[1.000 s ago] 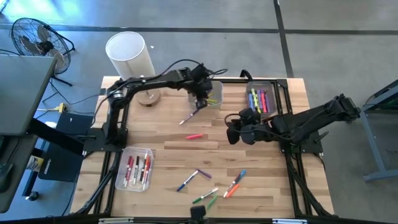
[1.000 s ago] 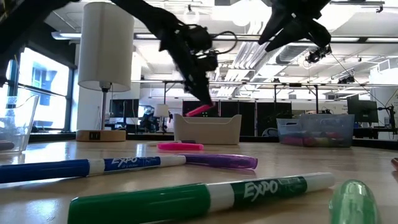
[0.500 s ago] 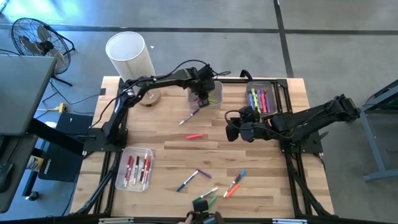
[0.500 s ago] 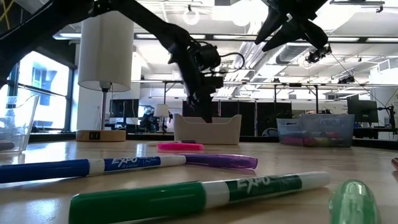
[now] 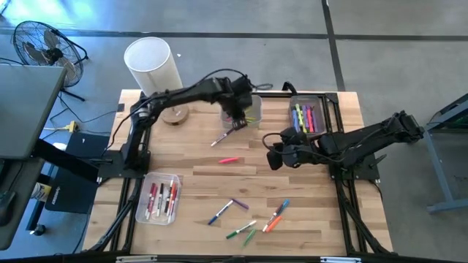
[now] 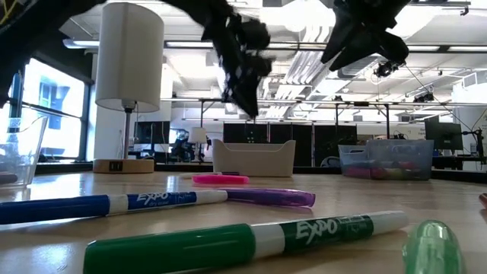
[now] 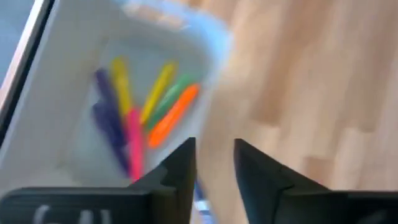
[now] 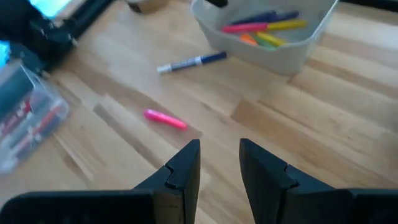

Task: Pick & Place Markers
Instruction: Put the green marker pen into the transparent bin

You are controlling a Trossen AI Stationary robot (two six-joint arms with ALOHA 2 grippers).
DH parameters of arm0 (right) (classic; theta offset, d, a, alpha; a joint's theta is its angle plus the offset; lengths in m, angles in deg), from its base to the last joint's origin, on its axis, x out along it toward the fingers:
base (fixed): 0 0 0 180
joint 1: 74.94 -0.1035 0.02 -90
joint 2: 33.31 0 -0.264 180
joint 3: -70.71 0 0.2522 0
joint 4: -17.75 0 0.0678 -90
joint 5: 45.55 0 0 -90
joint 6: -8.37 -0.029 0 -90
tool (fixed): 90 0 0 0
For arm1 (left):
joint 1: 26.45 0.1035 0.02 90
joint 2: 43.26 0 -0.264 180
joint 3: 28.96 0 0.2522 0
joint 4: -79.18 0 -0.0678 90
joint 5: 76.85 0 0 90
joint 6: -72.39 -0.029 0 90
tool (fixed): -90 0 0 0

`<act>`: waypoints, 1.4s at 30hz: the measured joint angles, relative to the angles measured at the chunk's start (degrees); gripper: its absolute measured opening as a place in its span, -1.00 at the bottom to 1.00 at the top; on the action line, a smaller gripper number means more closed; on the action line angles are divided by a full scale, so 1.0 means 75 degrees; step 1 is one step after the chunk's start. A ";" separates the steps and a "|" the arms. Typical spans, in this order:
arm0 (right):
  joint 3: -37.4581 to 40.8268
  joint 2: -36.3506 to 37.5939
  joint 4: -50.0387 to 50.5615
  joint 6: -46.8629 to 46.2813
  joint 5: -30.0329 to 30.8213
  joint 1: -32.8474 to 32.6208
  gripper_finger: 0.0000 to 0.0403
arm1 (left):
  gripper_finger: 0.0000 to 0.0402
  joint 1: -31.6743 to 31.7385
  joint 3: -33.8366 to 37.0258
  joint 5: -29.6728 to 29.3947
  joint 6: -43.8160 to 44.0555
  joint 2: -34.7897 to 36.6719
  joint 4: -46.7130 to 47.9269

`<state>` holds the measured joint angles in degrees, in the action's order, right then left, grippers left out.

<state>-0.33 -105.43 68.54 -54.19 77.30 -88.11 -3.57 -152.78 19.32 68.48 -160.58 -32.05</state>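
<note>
- The desk (image 5: pixel 307 190) is showing pale wood planks with visible grain, framed by dark metal rails.
- The left claw (image 5: pixel 235 117) is hovering over the opaque pale grey plastic bin (image 5: pixel 251 111) at the upper middle of the high view; its two dark fingers (image 7: pixel 180 168) are standing a narrow gap apart and gripping nothing.
- Inside that bin, thin markers (image 7: pixel 140 112) in yellow, purple, pink, green and orange are lying fanned out, their barrels meeting at one end.
- The right claw (image 5: pixel 274 155) is hanging over the middle right of the desk, fingers (image 8: pixel 183 165) slightly parted and carrying nothing.
- A pink marker (image 5: pixel 228 159) is lying on bare wood at the frame's centre, long axis nearly left to right.
- A blue-capped white marker (image 5: pixel 223 138) is lying diagonally just below the bin.
- More markers (image 5: pixel 252 219) are lying scattered along the lower middle, mostly slanted.
- Two clear bins (image 5: pixel 159 197) at upper right and lower left are holding markers too.
</note>
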 joint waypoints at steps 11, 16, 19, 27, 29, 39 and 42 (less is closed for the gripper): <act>0.0000 0.0003 0.0485 0.0433 -0.0434 -0.0961 -0.51 | -0.96 -0.2235 0.3261 0.0736 0.2324 0.1461 -0.2474; 0.0000 -0.0052 0.0841 0.0199 -0.0333 -0.1624 -0.59 | -0.98 -0.3538 0.5418 0.0091 0.4306 0.2519 -0.4497; 0.0000 -0.0138 0.0801 0.0278 -0.0574 -0.1841 -0.69 | -0.99 -0.4422 0.6173 -0.0697 0.5264 0.2997 -0.4539; 0.0000 -0.0627 0.0078 0.0596 -0.1268 -0.2333 -0.97 | -1.00 -0.6252 0.6528 -0.2236 0.6486 0.3396 -0.4127; 0.0000 -0.0857 -0.0225 0.0720 -0.1462 -0.2427 -0.99 | -1.00 -0.6522 0.6537 -0.2355 0.6559 0.3396 -0.3976; -0.2241 -0.3330 -0.0337 0.1949 -0.1791 -0.2702 -1.00 | -1.00 -0.7383 0.6531 -0.2364 0.6349 0.3842 -0.3357; -0.3343 -0.4252 0.0158 0.2888 -0.1955 -0.2696 -1.00 | -1.00 -0.7606 0.6534 -0.2366 0.6294 0.4057 -0.3129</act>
<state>-25.40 -137.32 69.72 -32.54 62.64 -108.33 -60.62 -103.78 1.58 115.68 -130.15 -55.52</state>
